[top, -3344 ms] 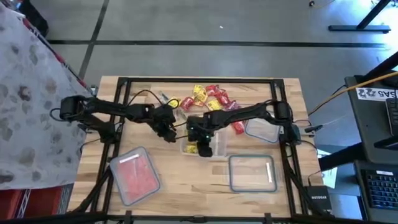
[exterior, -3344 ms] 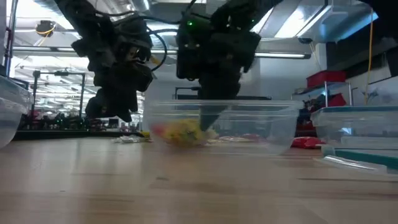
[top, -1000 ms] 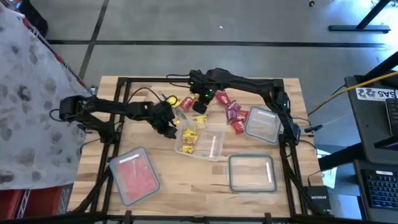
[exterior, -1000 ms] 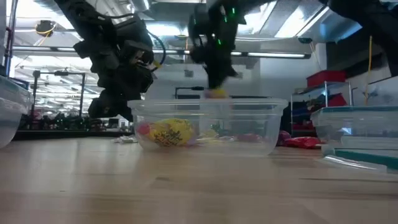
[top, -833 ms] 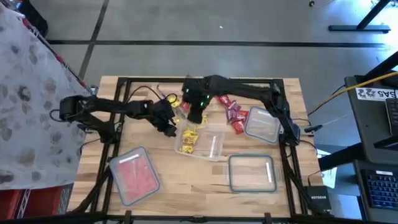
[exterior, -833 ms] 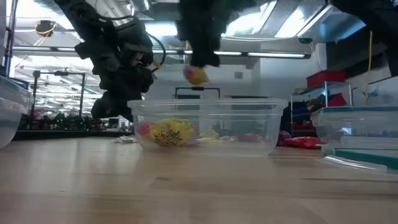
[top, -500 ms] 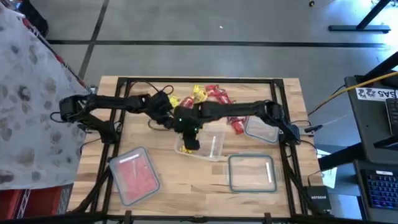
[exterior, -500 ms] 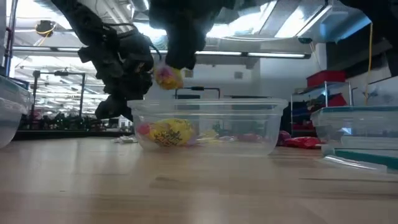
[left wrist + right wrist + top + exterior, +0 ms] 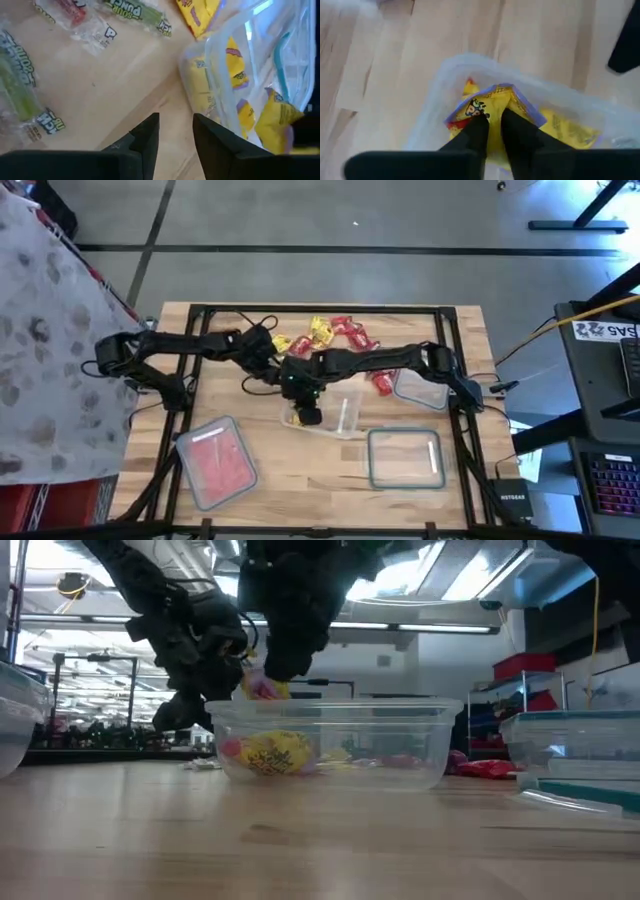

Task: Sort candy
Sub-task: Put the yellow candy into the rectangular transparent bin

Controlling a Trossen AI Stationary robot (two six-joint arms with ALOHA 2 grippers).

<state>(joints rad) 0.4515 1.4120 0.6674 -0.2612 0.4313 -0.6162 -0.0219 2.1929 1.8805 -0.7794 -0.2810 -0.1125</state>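
My right gripper point(image 9: 307, 412) hangs over the left end of a clear container point(image 9: 338, 416) at mid-table, shut on a yellow candy with a purple edge point(image 9: 495, 100). In the low view that candy point(image 9: 262, 688) sits just above the container's rim point(image 9: 335, 703). Several yellow candies point(image 9: 275, 752) lie on the container's floor. My left gripper point(image 9: 175, 137) is open with nothing between its fingers, over bare wood beside the container's far left corner point(image 9: 200, 60). More loose candy point(image 9: 330, 335) lies on the table at the far side. My right gripper pinches the yellow candy's wrapper point(image 9: 492, 106) between its two fingers. The fingers come from above and point down. The candy hangs at the fingertips, clear of the container and of the candies inside it.
A clear container holding red pieces point(image 9: 215, 460) stands near the front left. Another with a teal-edged rim point(image 9: 405, 458) stands at front right, and a third point(image 9: 420, 385) right of centre. Green wrapped strips point(image 9: 135, 12) lie on the wood near my left gripper.
My right gripper has carried the yellow candy from the far candy pile toward the near edge and slightly left, then lowered it over the container's left end. My left gripper has drawn back a little toward the far edge.
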